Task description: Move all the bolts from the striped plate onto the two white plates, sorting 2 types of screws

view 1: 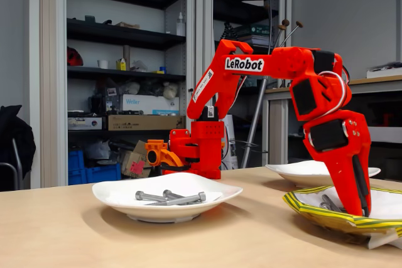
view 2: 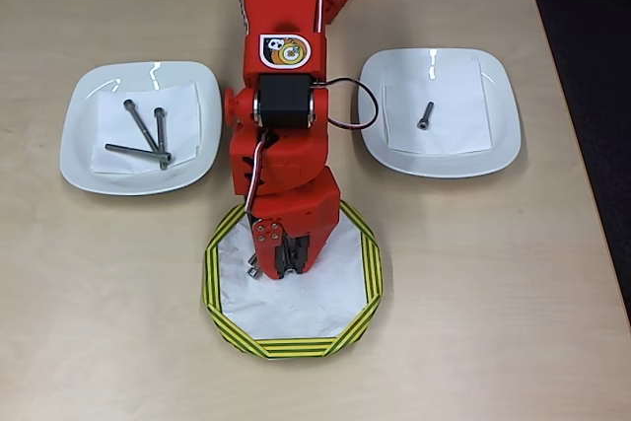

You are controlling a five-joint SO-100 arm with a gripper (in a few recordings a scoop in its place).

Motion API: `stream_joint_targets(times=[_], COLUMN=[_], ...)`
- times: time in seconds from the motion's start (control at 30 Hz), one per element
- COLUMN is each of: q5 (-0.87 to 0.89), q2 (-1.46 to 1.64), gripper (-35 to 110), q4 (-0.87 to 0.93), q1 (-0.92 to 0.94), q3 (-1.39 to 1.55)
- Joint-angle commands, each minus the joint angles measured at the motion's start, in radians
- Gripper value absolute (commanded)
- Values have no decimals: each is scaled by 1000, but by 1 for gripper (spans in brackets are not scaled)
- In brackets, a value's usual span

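Observation:
My red gripper [view 2: 282, 265] points straight down into the striped plate [view 2: 370, 273], its tips at the paper lining [view 1: 362, 210]. A grey bolt [view 1: 328, 203] lies in that plate just left of the fingers, and a bit of it pokes out beside them [view 2: 253, 266]. The fingers stand close together, but the arm hides whether anything is between them. The left white plate [view 2: 79, 145] holds three long bolts [view 2: 148, 135], which also show from the side [view 1: 169, 198]. On the right white plate [view 2: 503, 135] lies one short bolt [view 2: 425, 115].
The arm's base [view 1: 201, 149] stands at the table's far edge between the two white plates. The right white plate [view 1: 289, 171] sits just behind the striped plate [view 1: 308, 210]. Shelves and a desk stand behind the table.

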Motion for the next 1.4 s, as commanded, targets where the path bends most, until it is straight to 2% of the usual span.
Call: stream_joint_targets(times=[0.0,0.33,0.57,0.77,0.97,1.13,1.37], q5=[-37,-124,-189,-230,-222,-133,140], q2=[15,41,51,52,141,288,653], gripper=[6,0,0,0,0,0,0], q4=[44,101,147,308,408,448,302], q1=[2,15,14,-12,-66,-144,-348], q3=[14,37,-52,-272,-331,-190,354])
